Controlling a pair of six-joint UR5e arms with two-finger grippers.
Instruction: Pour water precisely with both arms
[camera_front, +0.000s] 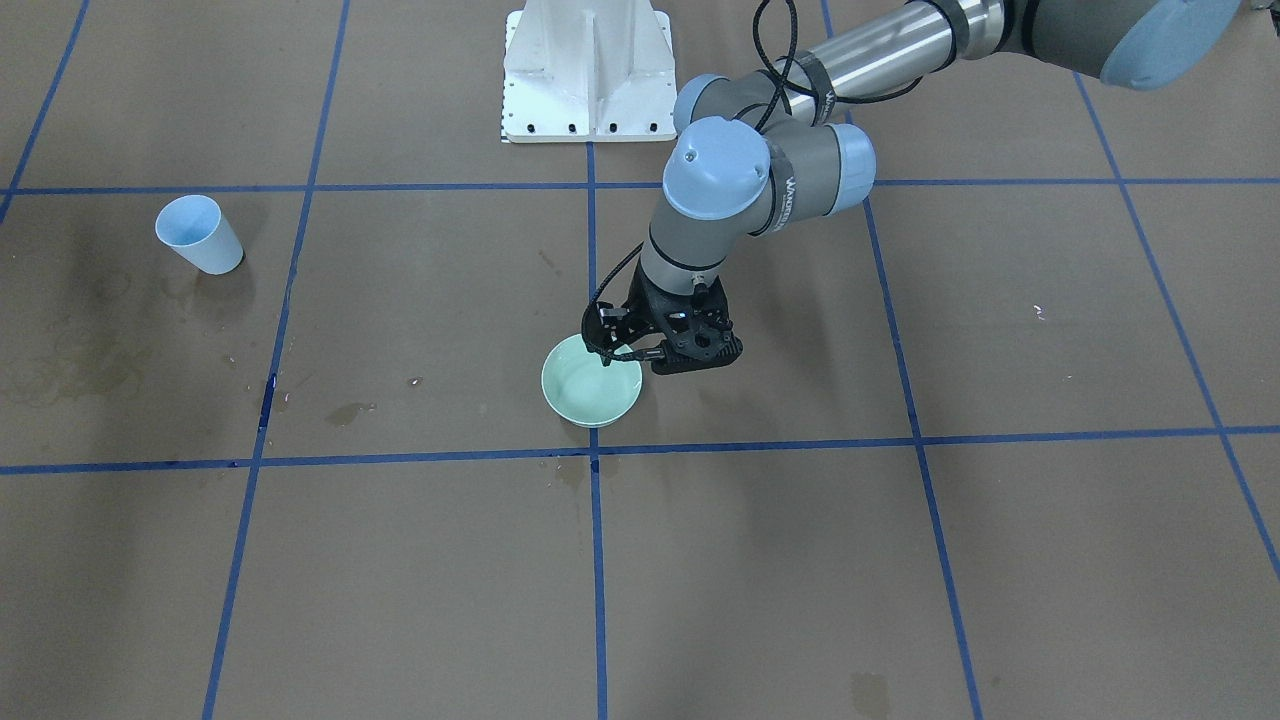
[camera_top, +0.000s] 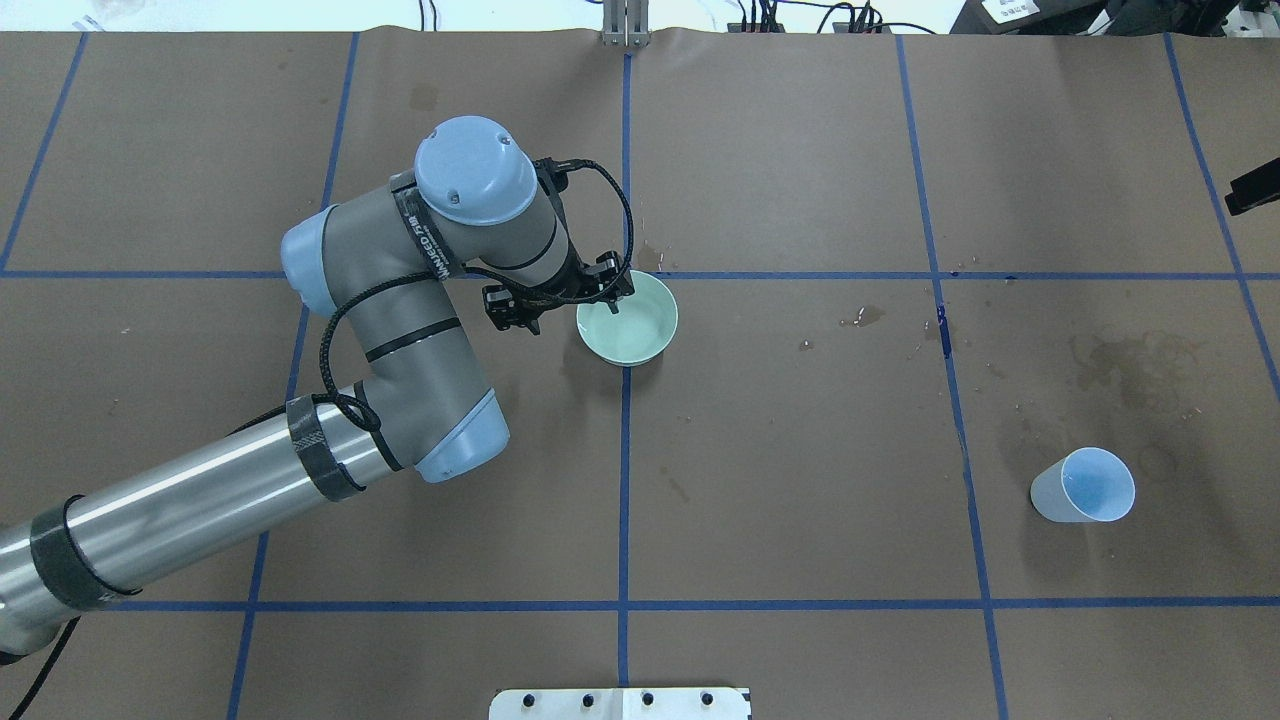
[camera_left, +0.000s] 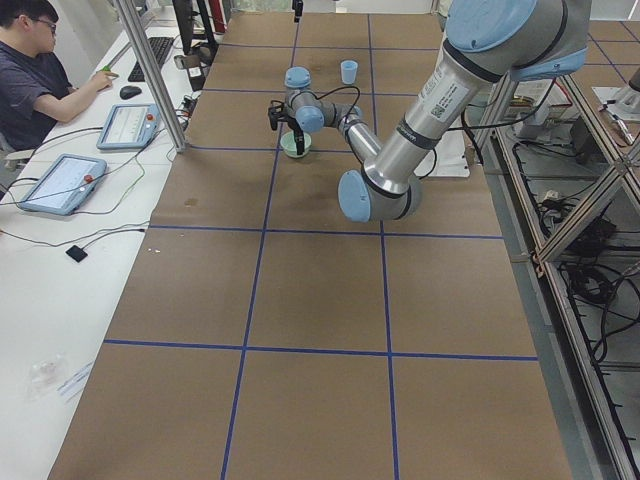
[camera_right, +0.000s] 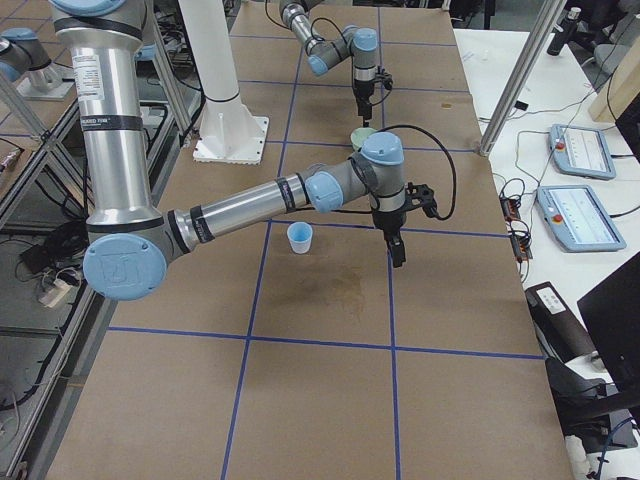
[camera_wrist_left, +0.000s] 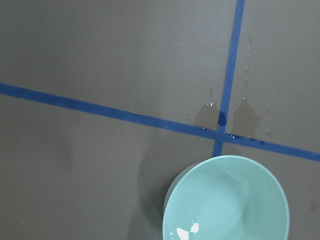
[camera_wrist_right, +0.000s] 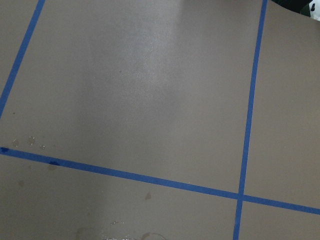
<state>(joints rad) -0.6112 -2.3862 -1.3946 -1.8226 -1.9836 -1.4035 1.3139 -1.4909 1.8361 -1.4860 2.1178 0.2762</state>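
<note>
A mint-green bowl (camera_front: 590, 392) stands on the brown table near the middle tape crossing; it also shows in the overhead view (camera_top: 640, 330) and the left wrist view (camera_wrist_left: 235, 200). A white glint lies in its bottom. My left gripper (camera_front: 612, 357) points down at the bowl's rim, one fingertip inside the bowl; its jaws stand wide open. A pale blue cup (camera_top: 1085, 487) stands upright far off, untouched. My right gripper (camera_right: 397, 252) hangs over bare table near the cup (camera_right: 300, 238); only its tip shows in the overhead view (camera_top: 1255, 188). No stream of water shows.
Small wet patches (camera_wrist_left: 245, 116) lie at the tape crossing just beyond the bowl. Dull stains (camera_top: 1120, 360) mark the paper beyond the cup. The white pedestal (camera_front: 588, 70) stands at the robot's edge. An operator (camera_left: 35, 80) sits at a side bench with tablets.
</note>
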